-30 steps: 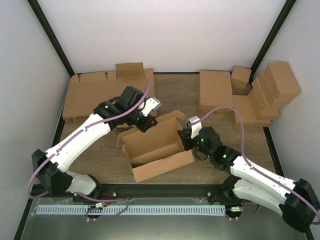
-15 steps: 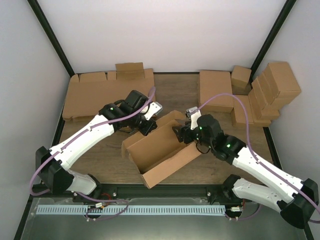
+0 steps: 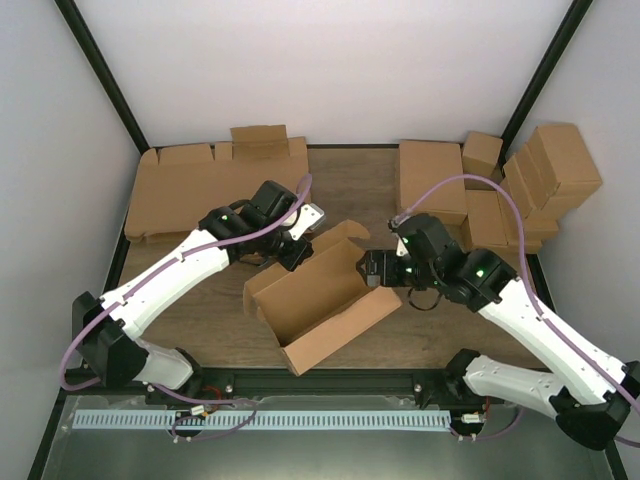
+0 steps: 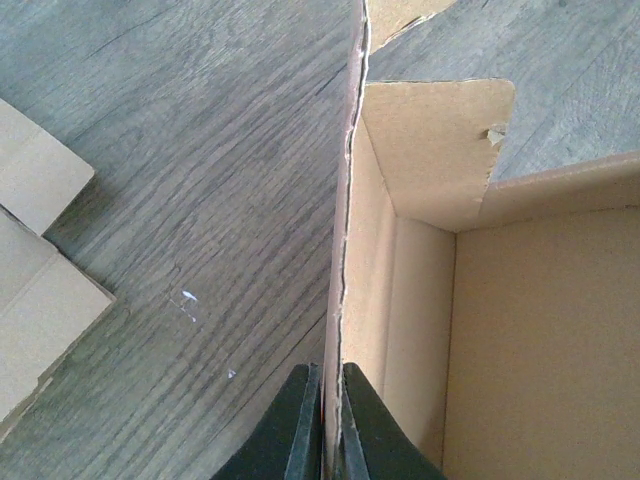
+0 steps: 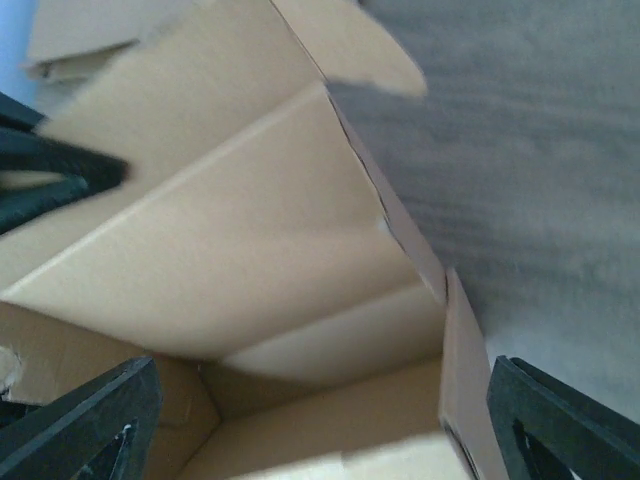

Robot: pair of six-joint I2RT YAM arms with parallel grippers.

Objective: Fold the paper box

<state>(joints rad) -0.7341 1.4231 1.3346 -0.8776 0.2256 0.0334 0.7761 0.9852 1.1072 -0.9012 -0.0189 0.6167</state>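
Left of and behind the paper box [image 3: 320, 295] lies a pile of flat cardboard blanks [image 3: 200, 190] on the wooden surface [image 3: 365, 190]. The left end effector [image 3: 293, 252] is at the box's rear left wall, its fingers [image 4: 300, 425] pinched narrow onto that wall's upper edge, one inside and one outside. The box itself sits mid-surface, turned at a slant, its top open, walls standing and a loose flap [image 3: 345, 233] sticking up at its far corner. At the box's right end the right end effector [image 3: 372, 270] stands wide, a finger [image 5: 80, 420] on either side of the end wall; whether they touch the cardboard I cannot tell. Right of and behind the box, finished brown boxes [image 3: 545, 175] are stacked.
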